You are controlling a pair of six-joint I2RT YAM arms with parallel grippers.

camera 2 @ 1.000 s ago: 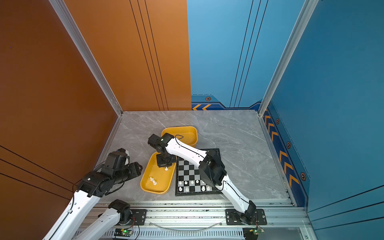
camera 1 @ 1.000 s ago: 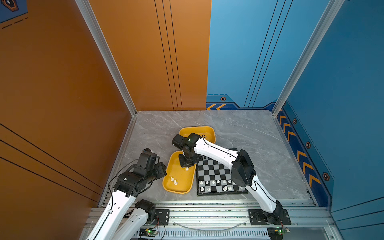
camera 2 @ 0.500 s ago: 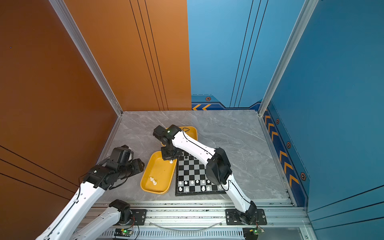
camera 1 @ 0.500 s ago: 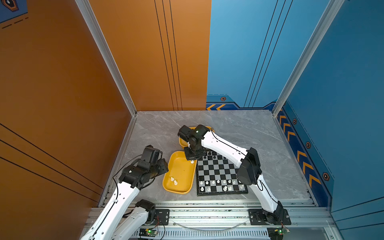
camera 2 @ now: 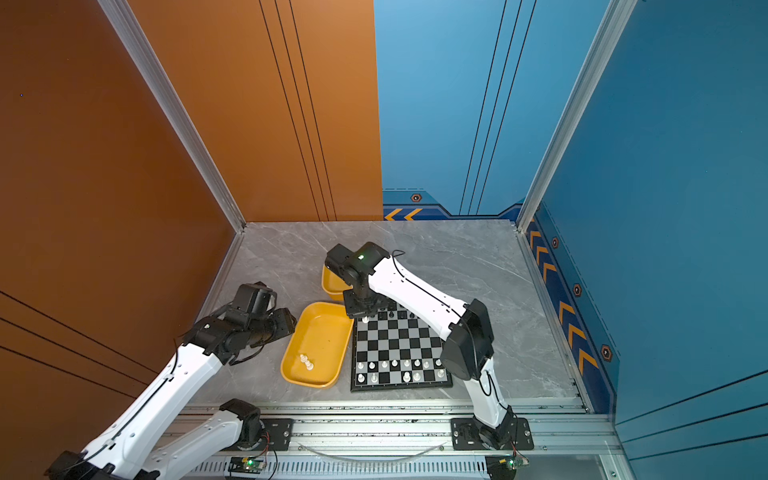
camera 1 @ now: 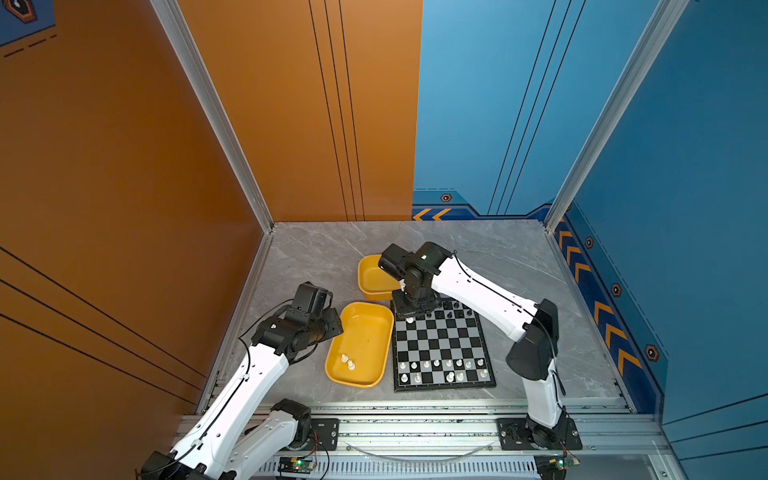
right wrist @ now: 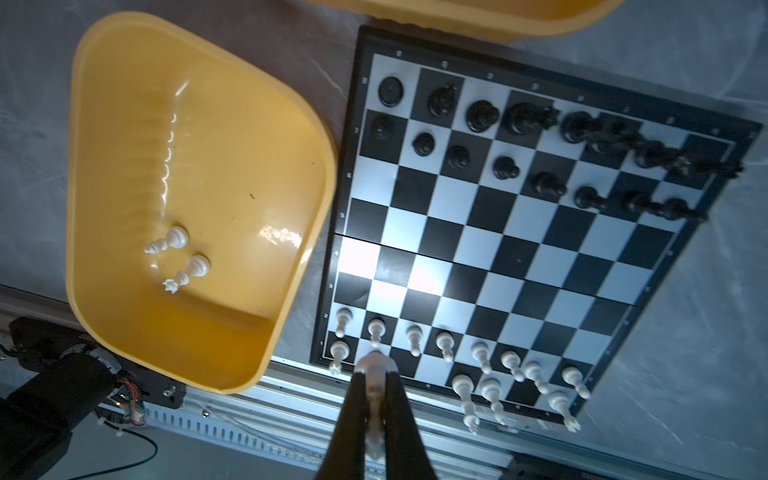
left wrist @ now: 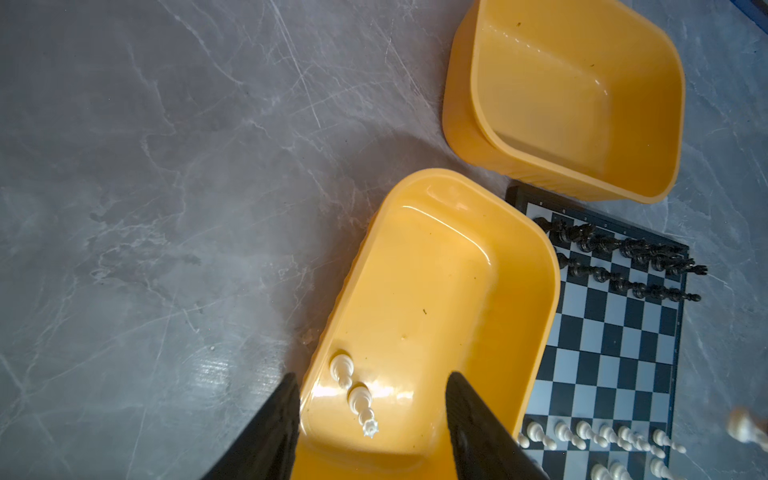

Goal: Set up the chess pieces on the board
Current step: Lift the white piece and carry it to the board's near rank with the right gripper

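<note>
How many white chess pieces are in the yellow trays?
2. A crowned white piece and a pointed white one lie together in the near yellow plastic tray beside the checkered board; none seems hidden.

Black-and-silver checkered board (camera 1: 441, 347) with black border; white pieces (camera 1: 436, 363); black pieces (right wrist: 482, 115); yellow trays (camera 1: 365, 332); grey, pale-veined marbled tabletop (camera 1: 316, 253); orange wall (camera 1: 291, 104); blue wall (camera 1: 478, 104).

Glossy yellow plastic on the near tray (left wrist: 432, 291), highlights streaking its wall; the worktop (left wrist: 166, 187) looks like smooth grey marble (faint scratches, soft sheen). On the board (right wrist: 503, 257) squares glare shiny; white chess pieces (right wrist: 444, 343) gleam, smooth plastic.
</note>
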